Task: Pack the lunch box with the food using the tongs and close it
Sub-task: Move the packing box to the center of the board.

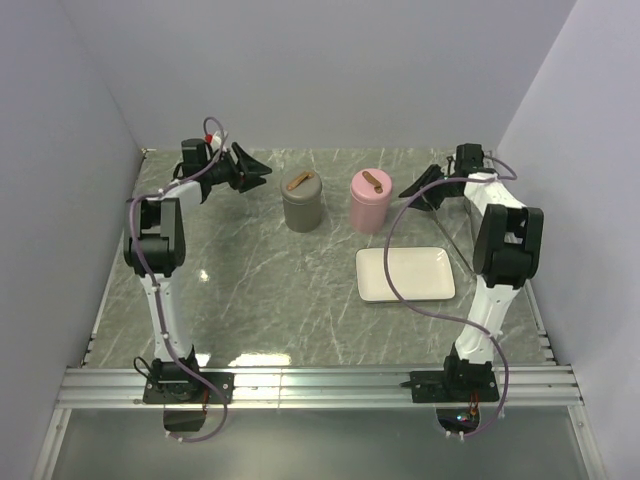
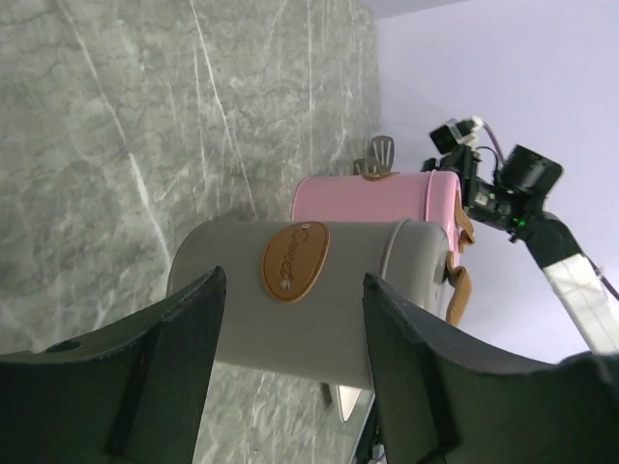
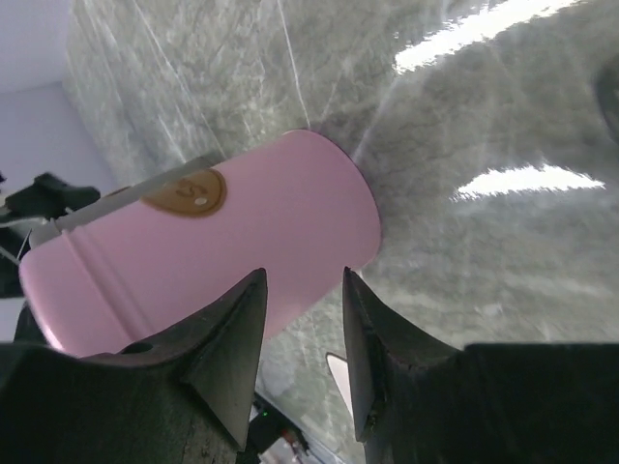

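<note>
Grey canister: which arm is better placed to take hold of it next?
Left. The left gripper hangs open beside the grey canister, which sits framed between its jaws in the left wrist view. The right gripper faces the pink canister instead.

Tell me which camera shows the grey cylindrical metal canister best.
Top external: the grey cylindrical canister stands whole and unobstructed. Left wrist shows it close but partly behind its fingers; right wrist shows mostly the pink cylindrical canister.
</note>
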You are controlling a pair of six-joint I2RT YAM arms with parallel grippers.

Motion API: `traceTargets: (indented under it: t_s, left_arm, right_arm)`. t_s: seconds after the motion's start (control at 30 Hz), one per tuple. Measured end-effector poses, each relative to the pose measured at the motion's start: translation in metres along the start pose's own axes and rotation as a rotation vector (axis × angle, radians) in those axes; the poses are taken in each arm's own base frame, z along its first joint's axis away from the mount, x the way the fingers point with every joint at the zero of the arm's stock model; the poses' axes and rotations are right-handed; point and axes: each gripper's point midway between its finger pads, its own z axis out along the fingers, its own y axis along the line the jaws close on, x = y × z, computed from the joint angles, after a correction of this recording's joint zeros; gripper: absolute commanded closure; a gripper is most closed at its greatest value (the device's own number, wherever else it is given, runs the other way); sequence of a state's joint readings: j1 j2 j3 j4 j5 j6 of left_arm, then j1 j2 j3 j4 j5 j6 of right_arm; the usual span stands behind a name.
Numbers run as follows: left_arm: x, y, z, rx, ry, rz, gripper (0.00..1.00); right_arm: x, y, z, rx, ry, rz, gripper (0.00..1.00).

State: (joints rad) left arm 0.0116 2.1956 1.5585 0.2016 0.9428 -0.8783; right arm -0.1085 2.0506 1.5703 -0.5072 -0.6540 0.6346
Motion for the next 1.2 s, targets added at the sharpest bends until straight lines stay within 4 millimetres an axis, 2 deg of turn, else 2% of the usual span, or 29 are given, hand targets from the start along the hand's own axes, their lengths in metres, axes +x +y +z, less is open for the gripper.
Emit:
traceTargets:
  t_s: [0.23,0.57,0.7,0.83,0.97,1.1,1.2]
  left_arm:
    - [0.01,-0.003,0.027,0.047,0.049,0.002,0.32]
    - [0.019,0.006,0.04,0.055,0.069,-0.013,0.29]
    - [0.019,0.009,0.041,0.055,0.069,-0.019,0.28]
    - [0.018,0.007,0.041,0.062,0.064,-0.013,0.28]
    - [0.016,0.008,0.044,0.077,0.065,-0.004,0.3]
    - [0.02,0.014,0.052,0.101,0.084,-0.008,0.32]
    - [0.031,0.021,0.061,0.118,0.119,-0.039,0.34]
  right_arm:
    - [0.012,-0.005,0.035,-0.041,0.088,0.066,0.49]
    - [0.021,0.014,0.046,-0.152,0.14,0.145,0.48]
    - [0.039,0.026,0.054,-0.165,0.184,0.129,0.48]
    - [0.067,0.045,0.066,-0.18,0.243,0.086,0.49]
    - [0.089,0.055,0.078,-0.19,0.291,0.054,0.49]
    - [0.099,0.054,0.086,-0.184,0.318,0.055,0.49]
    - [0.101,0.054,0.086,-0.184,0.321,0.047,0.49]
